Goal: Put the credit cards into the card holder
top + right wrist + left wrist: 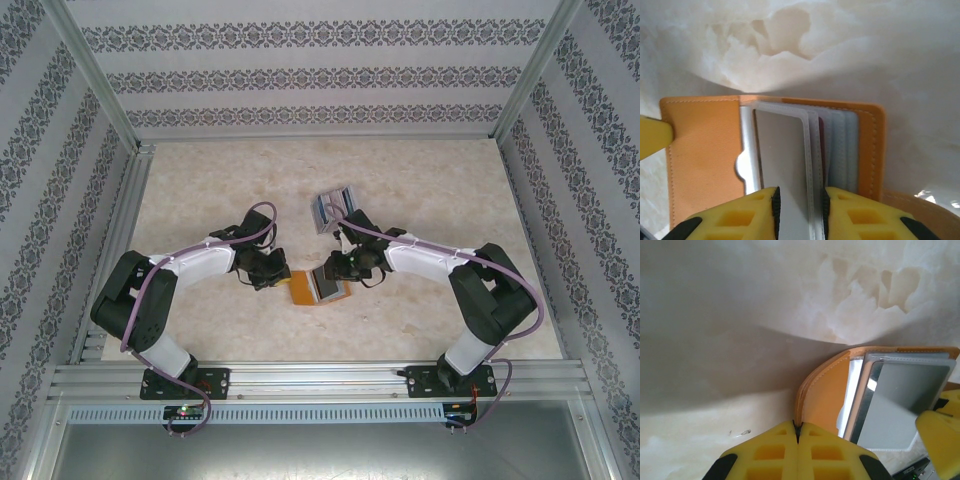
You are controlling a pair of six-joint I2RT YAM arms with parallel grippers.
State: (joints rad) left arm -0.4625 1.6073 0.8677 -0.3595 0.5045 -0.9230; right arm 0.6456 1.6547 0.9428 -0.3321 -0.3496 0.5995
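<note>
While the left gripper is pressed together on the left flap of the orange-brown leather card holder, hold that flap taut. The grey panel is one of the holder's own sleeve pages. The right gripper straddles it; I can't tell if it's clamped. Push each card straight and shallow so the sleeve doesn't buckle. Spare cards lie beyond the holder.

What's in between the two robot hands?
The open card holder lies between the left gripper and the right gripper, with a grey sleeve page in it. The top view shows it.
</note>
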